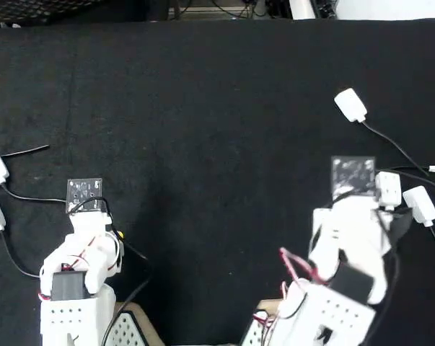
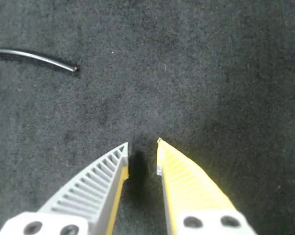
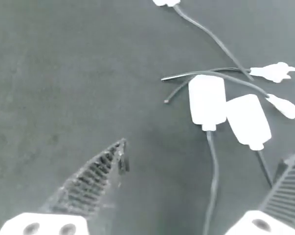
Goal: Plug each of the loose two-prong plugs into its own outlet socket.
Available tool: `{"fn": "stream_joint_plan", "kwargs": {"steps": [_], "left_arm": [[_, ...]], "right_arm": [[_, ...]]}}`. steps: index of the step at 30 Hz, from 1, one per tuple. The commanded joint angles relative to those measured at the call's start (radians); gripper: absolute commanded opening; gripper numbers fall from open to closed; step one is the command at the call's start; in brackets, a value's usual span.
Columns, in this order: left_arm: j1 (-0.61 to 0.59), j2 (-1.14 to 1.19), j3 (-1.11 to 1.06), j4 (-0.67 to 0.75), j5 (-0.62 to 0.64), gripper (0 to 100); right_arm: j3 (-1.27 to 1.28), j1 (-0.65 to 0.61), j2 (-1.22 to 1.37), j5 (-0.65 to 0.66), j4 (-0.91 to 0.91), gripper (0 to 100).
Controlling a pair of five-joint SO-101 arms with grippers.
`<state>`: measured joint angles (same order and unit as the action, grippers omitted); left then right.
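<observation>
Black tabletop [image 1: 203, 108]: right gripper [image 3: 208, 149] is hovering, fingers spread wide, facing plugs [image 3: 207, 100] at three o'clock, likely to grab one; left gripper [image 2: 143, 147] is resting slightly parted, empty.

Soft light from above falls on the black table cloth [image 1: 217, 108], which swallows it. On the cloth the white plug [image 1: 350, 105] and right arm [image 1: 350, 234] glare, washed out. A dark shadow lies on it under the left gripper [image 2: 143, 143].

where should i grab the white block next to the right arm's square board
Probably take the white block across its long sides, mid-body, coming down from above. It lies flat, its cord leaves one short end, and a twin block crowds one side, so ease one jaw in there.
</observation>
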<state>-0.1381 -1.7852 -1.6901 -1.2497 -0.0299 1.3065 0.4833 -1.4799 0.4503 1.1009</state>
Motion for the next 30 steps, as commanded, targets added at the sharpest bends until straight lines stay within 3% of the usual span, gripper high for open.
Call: {"fn": "stream_joint_plan", "kwargs": {"steps": [1,21,26,30], "left_arm": [[0.005,-0.006,-0.012,-0.008,0.006,11],[0.005,-0.006,-0.012,-0.008,0.006,11],[0.005,-0.006,-0.012,-0.008,0.006,11],[0.005,-0.006,-0.012,-0.008,0.006,11]], "right_arm": [[-0.216,0.055,0.311,0.015,-0.017,45.3],[-0.937,0.190,1.506,0.434,-0.008,45.2],[-1.004,0.146,1.649,0.434,-0.017,45.2],[-1.067,0.129,1.712,0.350,-0.018,45.5]]}}
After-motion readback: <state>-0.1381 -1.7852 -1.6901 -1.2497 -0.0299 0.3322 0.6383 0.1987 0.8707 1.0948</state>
